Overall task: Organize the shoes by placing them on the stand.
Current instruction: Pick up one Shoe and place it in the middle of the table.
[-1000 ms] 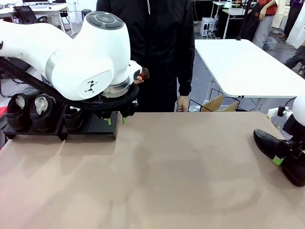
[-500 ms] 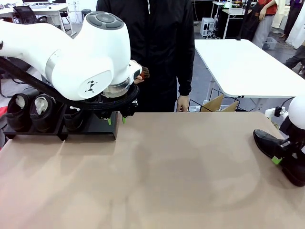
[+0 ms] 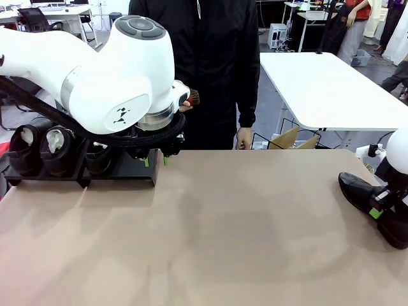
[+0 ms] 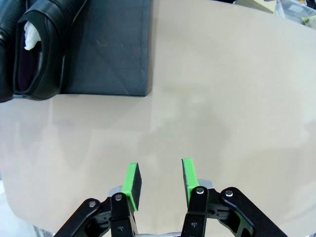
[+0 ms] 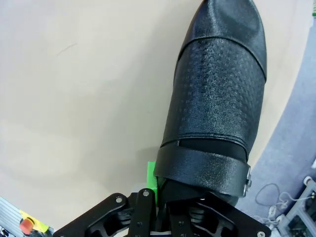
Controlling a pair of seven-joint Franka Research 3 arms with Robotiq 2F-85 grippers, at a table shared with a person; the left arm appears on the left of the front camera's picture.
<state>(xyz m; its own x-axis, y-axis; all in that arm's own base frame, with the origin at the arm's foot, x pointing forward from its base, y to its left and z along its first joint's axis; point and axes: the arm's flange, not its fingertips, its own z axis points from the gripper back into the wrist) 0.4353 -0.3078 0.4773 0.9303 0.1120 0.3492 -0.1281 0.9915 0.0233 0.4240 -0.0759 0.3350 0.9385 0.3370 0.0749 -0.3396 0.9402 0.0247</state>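
Observation:
A glossy black shoe lies on the table at the far right, toe pointing left. My right gripper is at its heel. In the right wrist view that gripper is shut on the shoe, with one green pad pressed on the outside of the heel collar and the other finger hidden inside. Three more shoes sit on the black stand at the far left. My left gripper hovers open by the stand's right end. The left wrist view shows that gripper empty, above the bare table near the stand and a paper-stuffed shoe.
A person in a black jacket stands at the far edge of the table, one hand hanging by the side. The tan tabletop stretches between the two arms. The table's right edge runs close beside the shoe in the right wrist view.
My right gripper has shifted slightly to the right at the shoe's heel, and the shoe has barely moved. The left arm has stayed still.

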